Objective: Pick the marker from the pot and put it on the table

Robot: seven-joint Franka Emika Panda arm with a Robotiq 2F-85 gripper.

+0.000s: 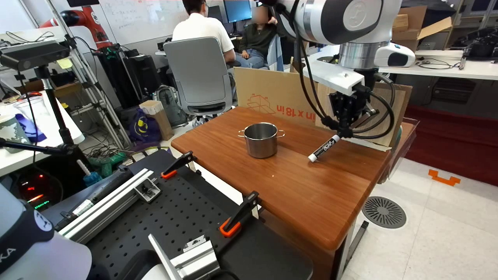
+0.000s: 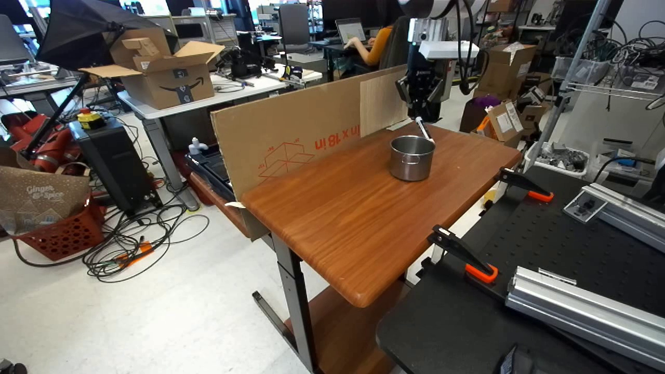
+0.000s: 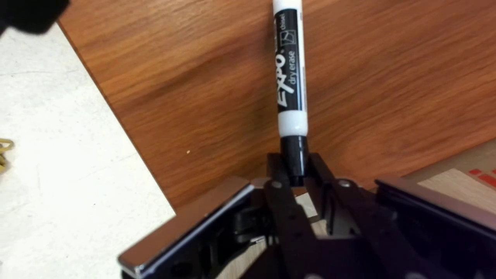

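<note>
The marker is white with a black label and black cap; it shows in both exterior views (image 1: 324, 149) (image 2: 423, 128) and the wrist view (image 3: 291, 69). My gripper (image 3: 296, 166) is shut on the marker's black cap end; the fingers also show in both exterior views (image 1: 343, 133) (image 2: 417, 115). The marker slants down, white end lowest, near the tabletop; I cannot tell if it touches. The grey metal pot (image 1: 261, 147) (image 2: 410, 166) stands upright on the reddish-brown table (image 1: 303, 186) (image 2: 337, 223) (image 3: 209, 116). The marker is outside the pot, beside it.
A cardboard panel (image 1: 268, 95) (image 2: 291, 145) and a pale plywood board (image 1: 383, 112) (image 2: 383, 101) stand upright along the table's edge behind the gripper. A black bench (image 1: 186, 206) with orange clamps (image 1: 230, 227) adjoins the opposite edge.
</note>
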